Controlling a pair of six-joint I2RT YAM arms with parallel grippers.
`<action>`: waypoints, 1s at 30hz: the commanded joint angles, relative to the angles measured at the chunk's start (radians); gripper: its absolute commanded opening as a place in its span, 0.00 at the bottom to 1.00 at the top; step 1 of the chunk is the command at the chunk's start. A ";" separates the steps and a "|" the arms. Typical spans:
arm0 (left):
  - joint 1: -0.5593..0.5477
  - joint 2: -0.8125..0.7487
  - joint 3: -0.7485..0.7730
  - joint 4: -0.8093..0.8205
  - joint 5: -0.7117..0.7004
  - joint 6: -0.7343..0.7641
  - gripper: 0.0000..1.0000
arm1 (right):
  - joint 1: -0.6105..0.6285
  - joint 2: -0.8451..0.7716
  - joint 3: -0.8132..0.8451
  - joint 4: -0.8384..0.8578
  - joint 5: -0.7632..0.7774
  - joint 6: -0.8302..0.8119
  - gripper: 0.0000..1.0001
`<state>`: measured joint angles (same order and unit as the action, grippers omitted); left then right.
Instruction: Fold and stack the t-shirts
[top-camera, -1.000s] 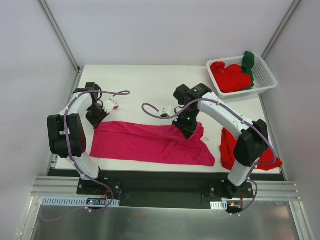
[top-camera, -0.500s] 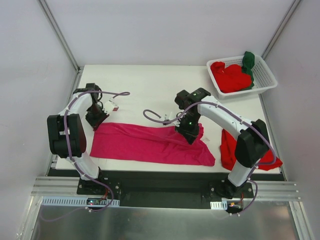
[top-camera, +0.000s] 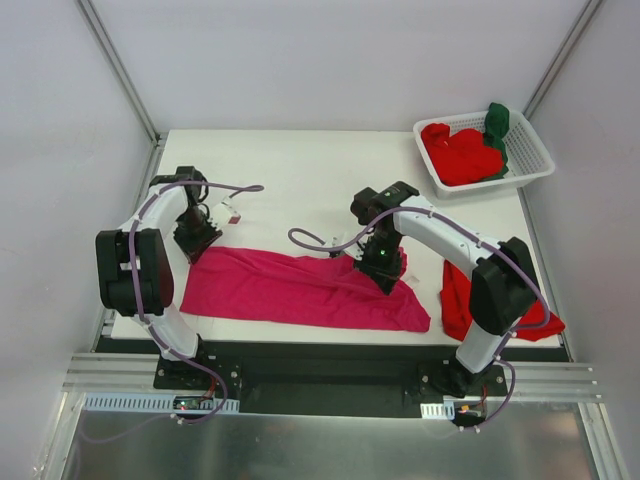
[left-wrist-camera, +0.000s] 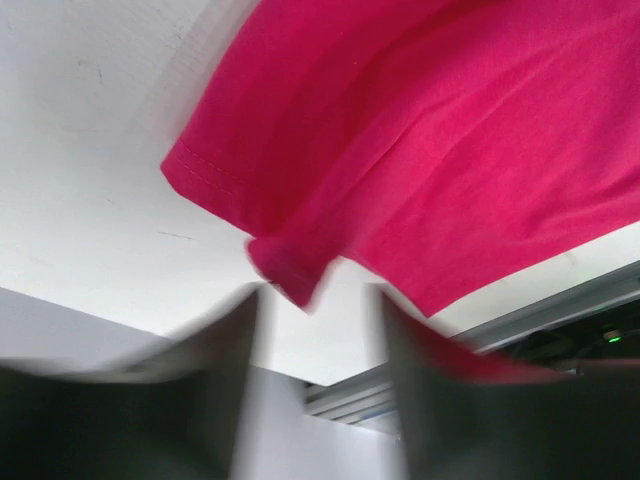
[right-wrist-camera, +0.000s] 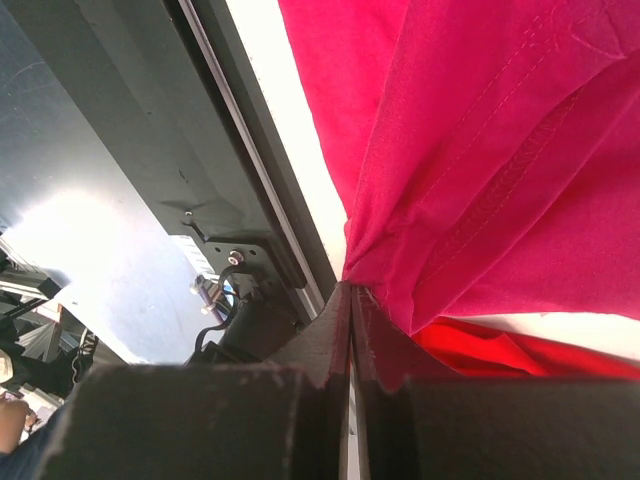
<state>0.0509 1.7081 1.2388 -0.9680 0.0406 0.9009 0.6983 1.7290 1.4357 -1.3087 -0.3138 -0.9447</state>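
White bench (top-camera: 300, 170), pale panels on three sides. Contents as I find them:

1. Pink shirt (top-camera: 300, 290): spread in a long band across the near half of the bench, from in front of my left arm to in front of my right. Its right part is bunched and lifted where I hold it; its left end lies flat, one hemmed corner curled over on itself.

2. Left hand (top-camera: 197, 240): at the far left corner of the pink shirt, its fingers (left-wrist-camera: 200, 400) parted by a narrow gap. The curled corner lies just past the fingertips and nothing is held. The wrist view is blurred.

3. Right hand (top-camera: 385, 265): pressed closed on a gathered fold at the pink shirt's right part, the cloth puckering out from between the tips.

4. Red shirt (top-camera: 457, 295): crumpled at the near right corner of the bench, just beside the pink shirt's right end and partly under my right arm.

5. Basket (top-camera: 535, 150): white, slotted, at the far right corner. It holds a heap of red shirts (top-camera: 460, 155), with a green shirt (top-camera: 497, 125) draped over its far rim.
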 joint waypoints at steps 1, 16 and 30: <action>-0.014 -0.016 0.019 -0.046 -0.030 -0.016 0.75 | 0.000 -0.023 -0.006 -0.049 0.007 -0.022 0.01; -0.037 0.008 0.042 -0.100 -0.036 -0.005 0.99 | -0.003 0.036 -0.012 -0.083 0.034 -0.049 0.24; -0.048 0.065 0.209 -0.117 0.014 -0.052 0.99 | -0.085 -0.097 -0.012 0.378 0.247 0.103 0.96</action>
<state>0.0162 1.7592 1.3487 -1.0725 0.0166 0.8803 0.6193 1.6562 1.4288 -1.1358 -0.1883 -0.9031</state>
